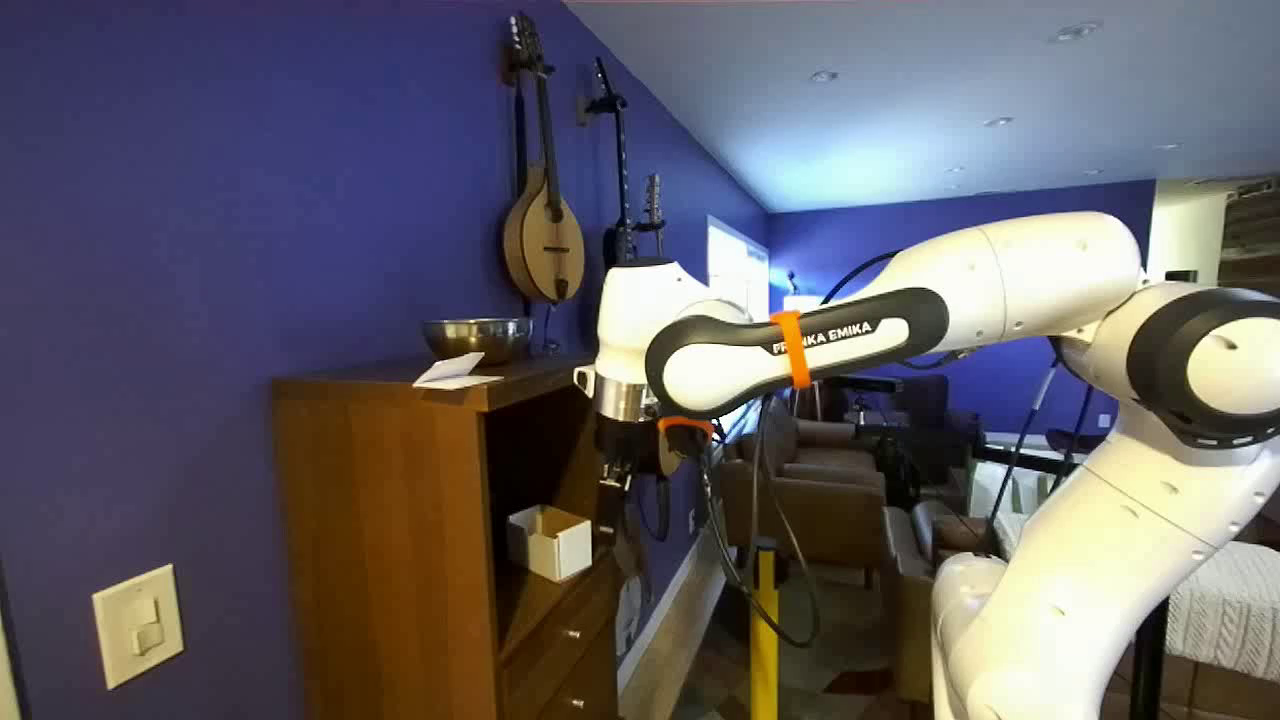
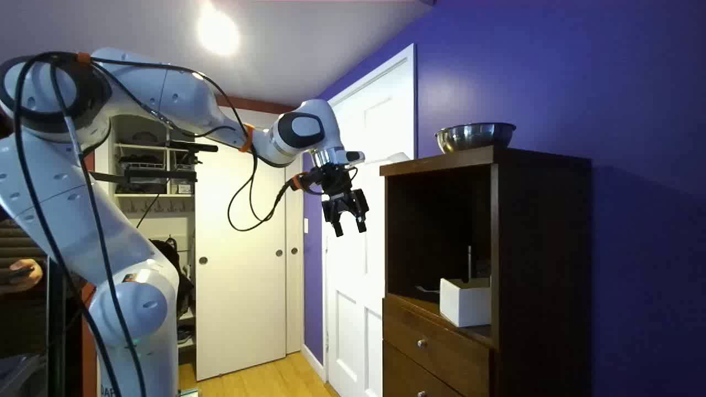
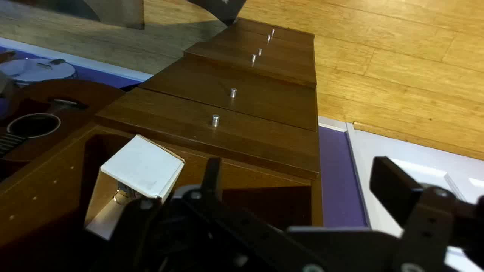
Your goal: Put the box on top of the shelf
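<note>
Brown wooden shelf (image 1: 385, 520), black gripper (image 2: 350, 230) standing wide before it, white box (image 2: 464, 303) inside its open compartment (image 2: 430, 220).
I find the shelf squared and flat-topped, of smooth medium-brown wood, with solid sides and plain drawer fronts (image 3: 264, 141). The arm (image 1: 1040, 265), rounded glossy white shells with black bands, extends toward it. On top rests a polished metal bowl (image 2: 475, 138), round and wide-mouthed. The two-fingered gripper points downward, apart from the box. The box, cream-white cardboard, cube-like and open-topped, stands upright near the compartment's front edge; its contents are too dark to identify. A folded pale sheet (image 1: 452, 374), paper-like, lies at an edge of the top. The drawer knobs (image 3: 215, 120) are short metal cylinders.
</note>
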`<state>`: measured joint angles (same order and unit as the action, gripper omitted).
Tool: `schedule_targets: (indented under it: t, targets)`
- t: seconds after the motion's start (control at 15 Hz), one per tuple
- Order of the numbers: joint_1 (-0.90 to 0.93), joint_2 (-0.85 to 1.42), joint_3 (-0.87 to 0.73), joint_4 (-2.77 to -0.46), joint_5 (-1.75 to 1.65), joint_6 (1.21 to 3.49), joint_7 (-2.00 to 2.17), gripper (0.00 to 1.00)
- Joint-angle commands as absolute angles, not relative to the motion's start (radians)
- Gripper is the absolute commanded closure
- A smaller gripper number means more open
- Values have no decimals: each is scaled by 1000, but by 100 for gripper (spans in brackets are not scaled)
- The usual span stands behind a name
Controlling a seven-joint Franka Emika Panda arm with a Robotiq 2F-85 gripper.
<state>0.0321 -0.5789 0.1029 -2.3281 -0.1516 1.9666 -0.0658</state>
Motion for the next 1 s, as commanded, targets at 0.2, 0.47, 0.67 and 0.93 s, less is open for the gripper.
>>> schedule_targets:
  t: [0.2,0.47,0.67,0.93]
  targets:
    - [46,-577,92,-2326,-159,1963,-59,0]
    - [16,-539,87,-2316,-161,1978,-2,0]
    - [-42,-461,78,-2309,-179,2002,132,0]
    - [-99,-319,43,-2259,-141,2040,260,0]
